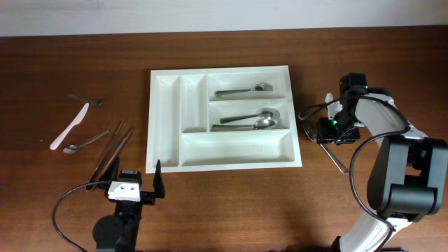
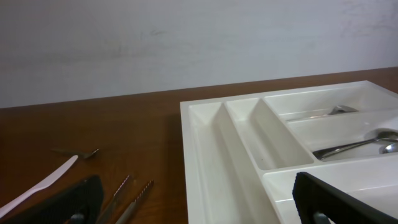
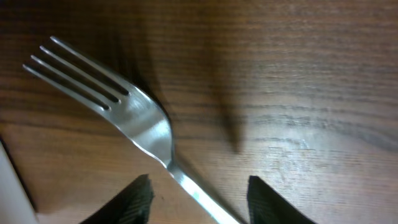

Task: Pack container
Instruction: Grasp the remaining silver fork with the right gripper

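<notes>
The container [image 1: 162, 126] is a white five-compartment tray in the middle of the table; it also shows in the left wrist view [image 2: 205, 155]. A fork [image 1: 245, 90] lies in its top long compartment and two spoons [image 1: 255, 120] in the middle one. A metal fork [image 3: 134, 118] lies on the wood right of the tray [image 1: 329, 149]. My right gripper [image 3: 196, 199] is open low over it, a finger on each side of its handle, not touching. My left gripper [image 2: 193, 202] is open and empty at the tray's front left corner [image 1: 135, 187].
Left of the tray lie metal tongs [image 1: 112, 154], a spoon [image 1: 84, 143], a white plastic knife [image 1: 70, 126] and a small fork [image 1: 87, 100]. The tongs' tips [image 2: 127, 193] lie ahead of my left fingers and well below them. A wall stands behind the table.
</notes>
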